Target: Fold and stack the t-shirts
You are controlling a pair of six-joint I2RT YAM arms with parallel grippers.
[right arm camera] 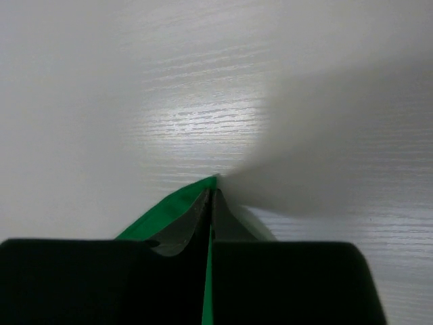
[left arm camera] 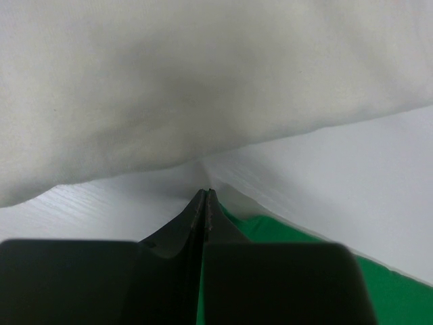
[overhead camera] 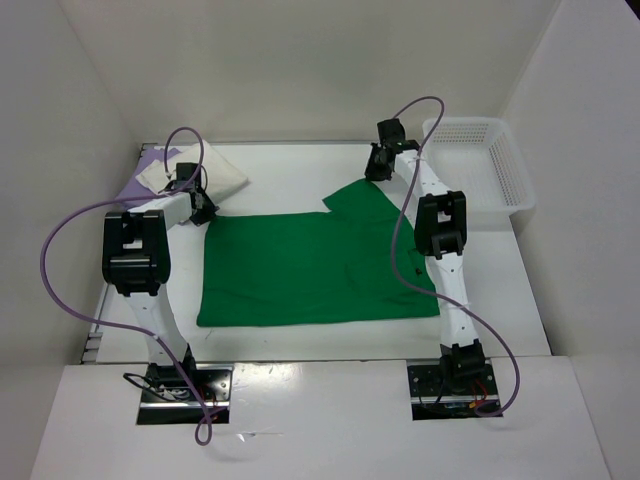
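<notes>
The green t-shirt (overhead camera: 310, 265) lies spread on the table, with one flap raised at its far right. My left gripper (overhead camera: 203, 210) is at its far left corner. In the left wrist view it (left arm camera: 206, 195) is shut with green cloth (left arm camera: 304, 247) between and beside the jaws. My right gripper (overhead camera: 381, 165) is at the raised far right flap. In the right wrist view it (right arm camera: 214, 184) is shut on green cloth (right arm camera: 166, 208). The folded cream white t-shirt (overhead camera: 210, 172) lies at the far left on the lavender t-shirt (overhead camera: 148, 168). It fills the top of the left wrist view (left arm camera: 203, 74).
A white mesh basket (overhead camera: 485, 165) stands at the far right, close to my right arm. White walls enclose the table on the left, back and right. The cream and lavender pile lies just beyond my left gripper.
</notes>
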